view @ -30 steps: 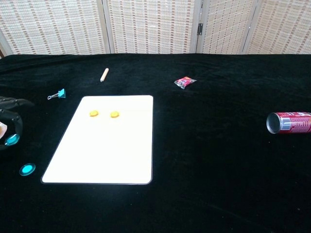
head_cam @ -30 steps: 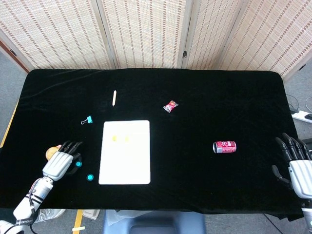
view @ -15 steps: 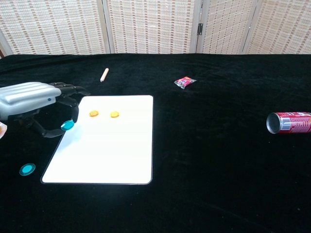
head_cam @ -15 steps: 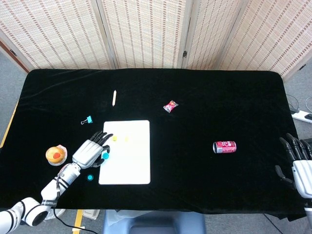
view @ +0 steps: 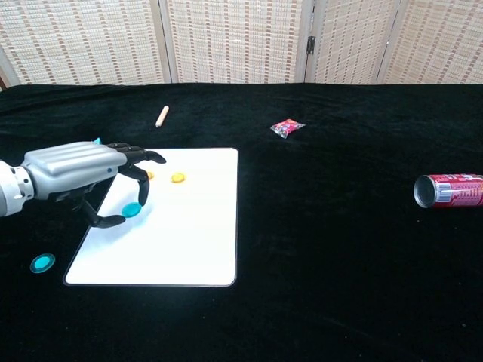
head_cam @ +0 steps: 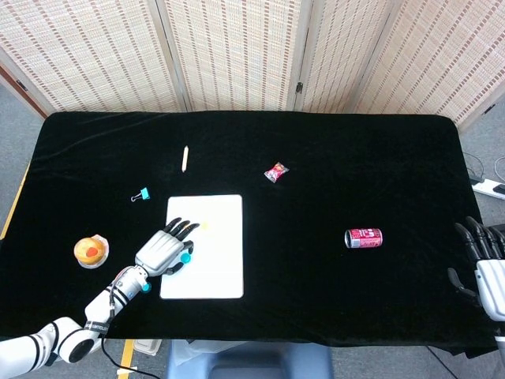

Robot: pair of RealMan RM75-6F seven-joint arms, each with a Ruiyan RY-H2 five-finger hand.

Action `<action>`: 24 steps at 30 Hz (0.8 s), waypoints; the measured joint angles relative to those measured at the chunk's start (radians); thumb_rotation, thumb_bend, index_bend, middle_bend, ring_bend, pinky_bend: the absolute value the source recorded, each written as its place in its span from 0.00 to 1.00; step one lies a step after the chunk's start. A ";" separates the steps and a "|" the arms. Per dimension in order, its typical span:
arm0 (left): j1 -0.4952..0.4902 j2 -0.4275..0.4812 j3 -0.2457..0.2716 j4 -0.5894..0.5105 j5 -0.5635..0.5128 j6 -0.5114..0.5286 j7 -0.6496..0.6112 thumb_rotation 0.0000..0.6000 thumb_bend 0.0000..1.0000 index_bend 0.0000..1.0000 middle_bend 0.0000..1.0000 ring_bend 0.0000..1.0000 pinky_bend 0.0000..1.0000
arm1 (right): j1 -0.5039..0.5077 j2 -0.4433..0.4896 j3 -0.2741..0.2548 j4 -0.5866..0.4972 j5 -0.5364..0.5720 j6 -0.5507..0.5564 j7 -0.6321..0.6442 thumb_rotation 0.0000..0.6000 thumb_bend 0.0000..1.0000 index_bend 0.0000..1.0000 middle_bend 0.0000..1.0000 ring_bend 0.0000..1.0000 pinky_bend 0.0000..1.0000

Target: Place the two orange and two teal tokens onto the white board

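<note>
red can (view: 450, 191) with white lettering too small to read, no other legible text

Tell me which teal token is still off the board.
The teal token lying on the black cloth left of the white board's near corner. The other token is in the left hand over the board.

white board (view: 181, 226) | teal tokens (view: 42, 262) | orange token (view: 178, 178) | red can (view: 450, 191) | black table (view: 347, 249)
</note>
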 measured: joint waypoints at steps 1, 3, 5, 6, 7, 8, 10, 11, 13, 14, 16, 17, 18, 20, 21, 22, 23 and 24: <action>-0.001 -0.003 0.000 0.001 -0.004 -0.002 0.001 1.00 0.42 0.49 0.08 0.00 0.00 | 0.001 0.000 0.000 0.000 0.000 -0.001 0.000 1.00 0.44 0.00 0.00 0.00 0.00; -0.006 -0.010 -0.001 0.008 -0.010 -0.005 0.005 1.00 0.42 0.49 0.08 0.00 0.00 | 0.001 0.000 0.000 0.000 0.000 -0.003 -0.001 1.00 0.44 0.00 0.00 0.00 0.00; -0.011 -0.015 -0.002 0.013 -0.014 -0.007 0.010 1.00 0.42 0.49 0.08 0.00 0.00 | 0.001 0.001 0.000 0.000 0.000 -0.002 -0.002 1.00 0.44 0.00 0.00 0.00 0.00; -0.014 -0.018 -0.004 0.016 -0.017 -0.009 0.012 1.00 0.42 0.49 0.08 0.00 0.00 | 0.001 0.001 0.001 -0.001 0.001 -0.002 -0.002 1.00 0.44 0.00 0.00 0.00 0.00; -0.017 -0.021 -0.005 0.018 -0.019 -0.010 0.015 1.00 0.42 0.48 0.08 0.00 0.00 | 0.001 0.002 0.001 -0.001 0.002 -0.001 -0.001 1.00 0.44 0.00 0.00 0.00 0.00; -0.019 -0.023 -0.006 0.020 -0.022 -0.011 0.017 1.00 0.42 0.48 0.08 0.00 0.00 | 0.001 0.002 0.001 -0.001 0.002 -0.002 -0.001 1.00 0.44 0.00 0.00 0.00 0.00; -0.023 -0.027 -0.008 0.023 -0.029 -0.016 0.024 1.00 0.42 0.45 0.08 0.00 0.00 | 0.000 0.002 0.001 0.000 0.003 -0.003 -0.001 1.00 0.44 0.00 0.00 0.00 0.00; -0.025 -0.027 -0.007 0.023 -0.033 -0.020 0.026 1.00 0.42 0.42 0.08 0.00 0.00 | 0.000 0.002 0.001 0.000 0.004 -0.003 0.000 1.00 0.44 0.00 0.00 0.00 0.00; -0.028 -0.026 -0.007 0.016 -0.042 -0.028 0.036 1.00 0.42 0.36 0.07 0.00 0.00 | -0.001 0.002 0.001 0.000 0.005 -0.002 0.000 1.00 0.44 0.00 0.00 0.00 0.00; -0.029 -0.025 -0.006 0.013 -0.044 -0.029 0.041 1.00 0.41 0.33 0.06 0.00 0.00 | -0.001 0.002 0.001 0.000 0.005 -0.002 0.000 1.00 0.44 0.00 0.00 0.00 0.00; -0.029 -0.023 -0.006 0.006 -0.048 -0.024 0.050 1.00 0.41 0.31 0.06 0.00 0.00 | -0.002 0.002 0.001 0.000 0.005 0.000 0.001 1.00 0.44 0.00 0.00 0.00 0.00; -0.028 -0.022 -0.006 0.003 -0.049 -0.019 0.052 1.00 0.41 0.31 0.06 0.00 0.00 | -0.003 0.003 0.002 -0.001 0.005 0.001 0.001 1.00 0.44 0.00 0.00 0.00 0.00; -0.026 -0.019 -0.005 -0.001 -0.049 -0.012 0.053 1.00 0.41 0.31 0.06 0.00 0.00 | -0.003 0.003 0.002 -0.001 0.004 0.003 0.001 1.00 0.44 0.00 0.00 0.00 0.00; -0.021 -0.011 -0.002 -0.010 -0.045 0.003 0.051 1.00 0.41 0.33 0.06 0.00 0.00 | -0.004 0.005 0.001 -0.003 0.002 0.005 0.000 1.00 0.44 0.00 0.00 0.00 0.00; -0.016 -0.001 0.002 -0.018 -0.038 0.015 0.048 1.00 0.41 0.34 0.06 0.00 0.00 | -0.005 0.005 0.001 -0.004 0.001 0.006 0.000 1.00 0.44 0.00 0.00 0.00 0.00; -0.011 0.007 0.007 -0.024 -0.031 0.025 0.045 1.00 0.41 0.36 0.06 0.00 0.00 | -0.005 0.005 0.001 -0.005 0.000 0.008 -0.001 1.00 0.44 0.00 0.00 0.00 0.00; -0.006 0.017 0.012 -0.031 -0.023 0.035 0.041 1.00 0.41 0.38 0.06 0.00 0.00 | -0.005 0.005 0.001 -0.006 -0.002 0.008 -0.001 1.00 0.44 0.00 0.00 0.00 0.00; 0.002 0.030 0.021 -0.039 -0.010 0.050 0.036 1.00 0.41 0.40 0.06 0.00 0.00 | -0.005 0.005 0.001 -0.007 -0.003 0.008 -0.002 1.00 0.44 0.00 0.00 0.00 0.00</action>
